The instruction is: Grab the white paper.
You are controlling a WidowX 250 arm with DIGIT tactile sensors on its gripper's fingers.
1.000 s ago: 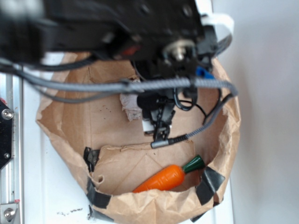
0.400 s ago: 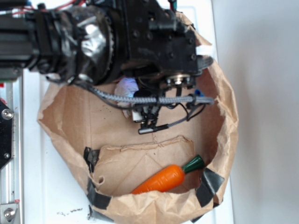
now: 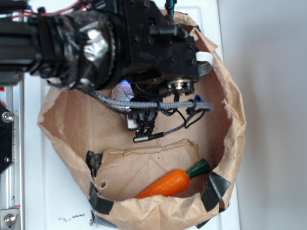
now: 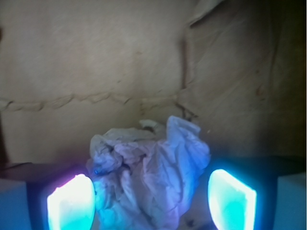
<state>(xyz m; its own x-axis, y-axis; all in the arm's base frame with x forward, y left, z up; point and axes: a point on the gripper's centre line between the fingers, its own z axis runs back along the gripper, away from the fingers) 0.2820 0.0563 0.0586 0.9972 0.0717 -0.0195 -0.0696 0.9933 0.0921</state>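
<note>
The arm (image 3: 96, 43) reaches deep over the bag (image 3: 230, 143), its black bulk covering most of the bag's upper half. From the outside view, only a sliver of the paper (image 3: 122, 91) shows, lit bluish, tucked under the wrist near the bag's back wall.

The wrist view tells more. The paper (image 4: 151, 177) sits crumpled on the bag's brown floor, right between the two glowing fingers (image 4: 72, 203) — one to each side of it, the wad filling most of the gap. The gripper (image 4: 151, 206) stands apart, its jaws wide and not clamped on anything; the left pad looks to be just against the paper's edge, though the glare makes that hard to judge. The right pad is slightly clear of it.

The carrot (image 3: 168, 184) lies well away from the paper, at the bag's front rim, tilted with its green top pointing toward the bag's right wall. Black tape (image 3: 216, 189) patches the bag's rim just beside that green top — another strip sits at the front left.
</note>
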